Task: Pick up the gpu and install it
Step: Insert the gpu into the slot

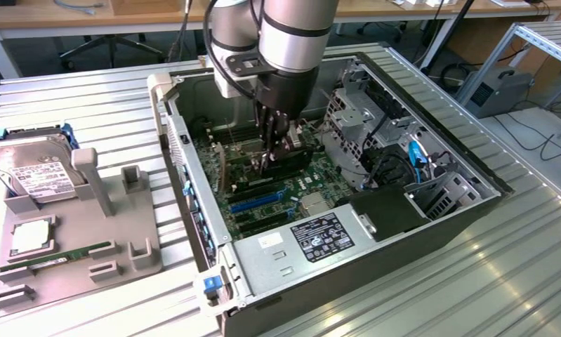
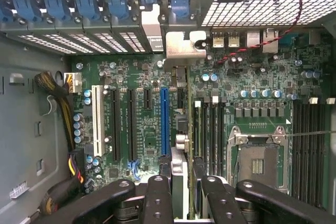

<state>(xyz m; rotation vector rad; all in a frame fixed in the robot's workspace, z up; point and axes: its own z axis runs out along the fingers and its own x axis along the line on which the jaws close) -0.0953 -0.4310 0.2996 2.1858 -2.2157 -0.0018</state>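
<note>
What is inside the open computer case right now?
Inside the case: the green motherboard, the gripper shut on the gpu held edge-on above the slots, and a drive cage. The board beneath the card is hidden.

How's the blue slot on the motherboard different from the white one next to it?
The blue slot is slimmer than the white slot, which is a wider strip. The blue slot lies nearer the gpu in the hand; the white slot lies nearer the yellow-and-black cable bundle. Both are empty and run parallel on the same green motherboard.
</note>
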